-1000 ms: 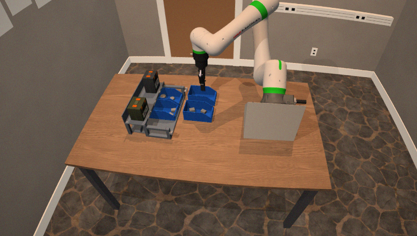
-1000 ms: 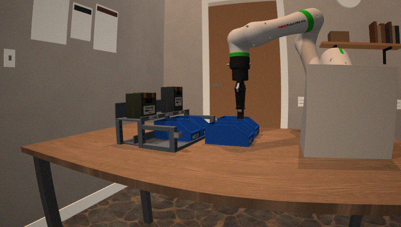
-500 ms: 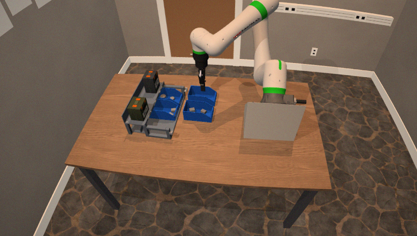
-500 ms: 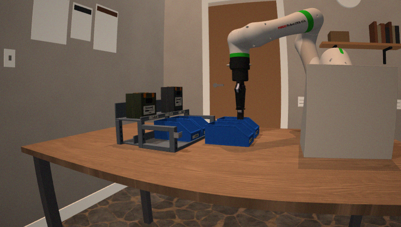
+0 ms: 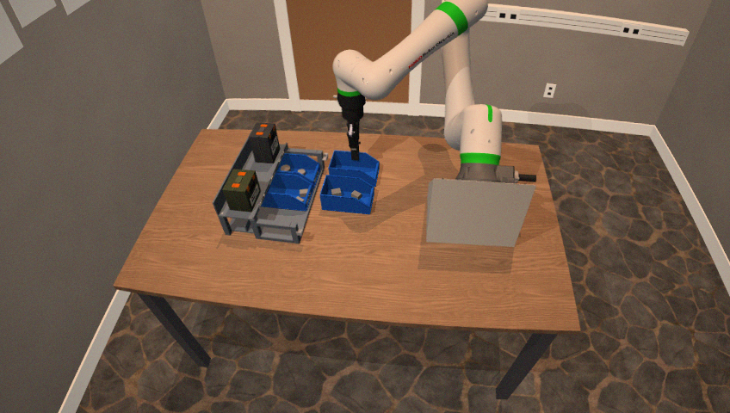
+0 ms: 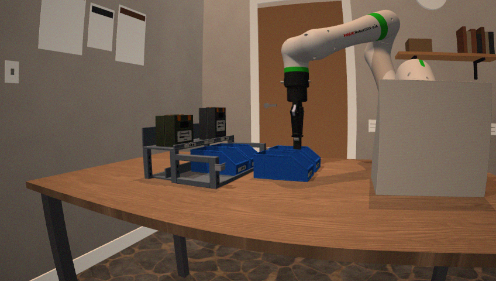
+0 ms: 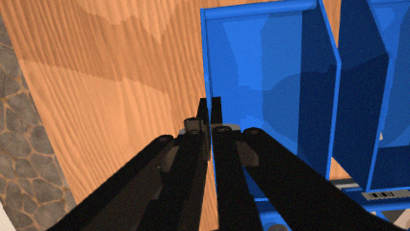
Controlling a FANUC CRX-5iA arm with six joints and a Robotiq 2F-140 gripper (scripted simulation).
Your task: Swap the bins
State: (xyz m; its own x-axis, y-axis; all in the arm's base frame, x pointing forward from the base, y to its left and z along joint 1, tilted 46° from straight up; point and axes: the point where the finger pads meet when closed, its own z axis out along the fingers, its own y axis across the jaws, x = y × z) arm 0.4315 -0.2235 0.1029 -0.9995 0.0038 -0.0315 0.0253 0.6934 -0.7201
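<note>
Blue plastic, open-fronted and holding no parts, the empty bin (image 5: 338, 163) (image 6: 315, 156) (image 7: 276, 87) stands upright on the wooden table (image 5: 327, 276) (image 6: 243, 212) (image 7: 115, 111), in front of the grey metal shelf (image 5: 256, 229) (image 6: 213, 174). From the exterior, the blue bin with the parts (image 5: 346, 202) (image 6: 282, 168) (image 7: 361, 96) hides much of it. That second bin also stands upright in front of the shelf, beside the empty one; its blocky pale parts show from the top, while its high side conceals them in the exterior view. The wrist view cuts it off at the right edge.

On the shelf, two more blue bins sit side by side, partly overlapping in the exterior view, with pale parts visible from above. The shelf's gap is at the end nearest the top camera. An olive-green case (image 5: 243, 189) (image 6: 173, 130) and a dark grey case (image 5: 265, 143) (image 6: 212, 123) stand on the shelf's upper board.

The black two-finger gripper (image 5: 355, 157) (image 6: 297, 147) (image 7: 212, 111) points down in front of the shelf. Its fingers are nearly together, pinching the empty bin's thin side wall, one fingertip inside and one outside; their lower ends are hard to make out.
</note>
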